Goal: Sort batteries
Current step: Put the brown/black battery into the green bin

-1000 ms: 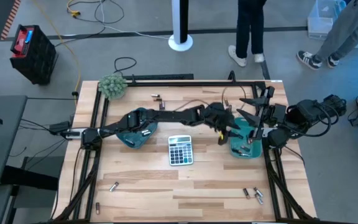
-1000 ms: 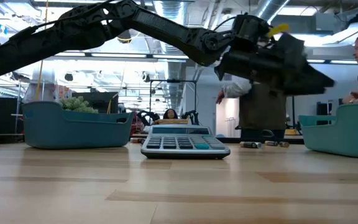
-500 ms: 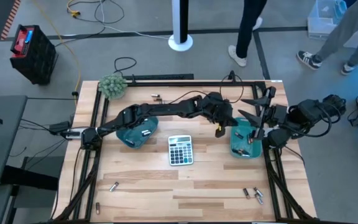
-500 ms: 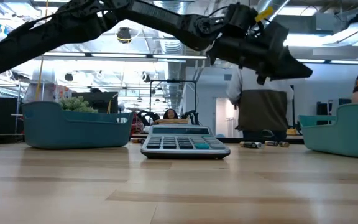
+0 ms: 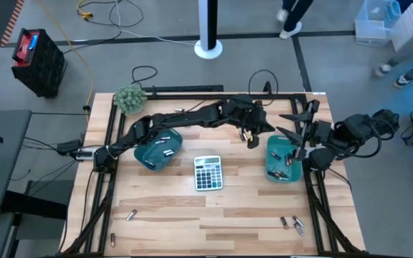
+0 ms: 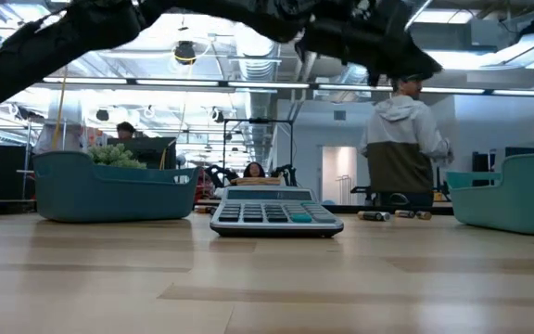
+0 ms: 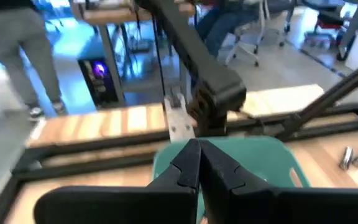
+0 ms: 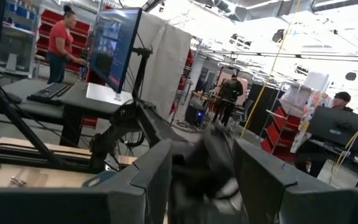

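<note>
— Wooden planks make the table (image 5: 214,215), inside a black frame, and behind it a big workshop with people; one person (image 6: 404,148) in a grey and tan hooded top stands far at the back. What lies on the table?

— A grey calculator (image 5: 208,172) near the middle, with one teal tray (image 5: 149,159) beside it toward the left arm and another teal tray (image 5: 272,170) toward the right arm. A small green plant (image 5: 130,98) sits at the far left corner.

— And the batteries?

— They are scattered. Some batteries (image 5: 165,151) lie in the left tray, some in the right tray. A few more rest at the near right corner, two at the near left edge, and one pair at the far edge close to the plant.

— Where is the left gripper (image 5: 250,136)?

— Its arm reaches across the table, high above the wood, and it hangs between the calculator and the right tray, closer to the far side. Its fingers (image 7: 188,163) are pressed together, and I see nothing between them.

— The right gripper (image 5: 290,140)?

— It waits at the right edge, over the right tray. Its fingers (image 8: 263,177) stand apart and hold nothing.
</note>
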